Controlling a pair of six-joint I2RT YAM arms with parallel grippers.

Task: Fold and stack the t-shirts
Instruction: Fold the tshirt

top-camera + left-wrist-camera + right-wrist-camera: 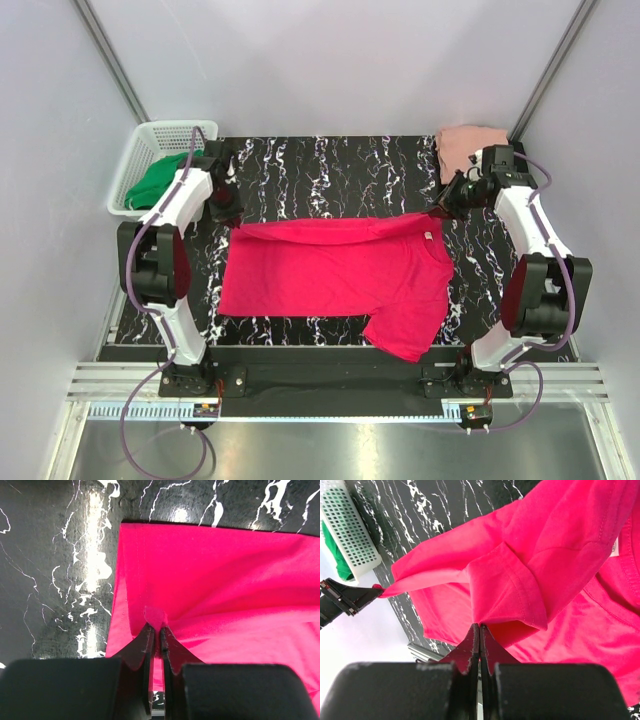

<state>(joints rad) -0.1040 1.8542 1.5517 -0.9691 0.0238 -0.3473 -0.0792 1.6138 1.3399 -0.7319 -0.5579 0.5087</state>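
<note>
The crimson-pink t-shirt (335, 275) lies spread on the black marbled counter (330, 165), and its far edge is pulled taut. The left hand (156, 630) is closed tight on a small pinch of cloth at the far left corner. The right hand (479, 630) is also closed, gripping the cloth beside a sleeve. The salmon-pink t-shirt (465, 145) sits folded in the far right corner.

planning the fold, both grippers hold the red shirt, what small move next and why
Probably lift the far edge and carry it toward the near edge, folding the shirt in half. The left gripper and right gripper are both shut on that edge; the rest lies spread.
</note>
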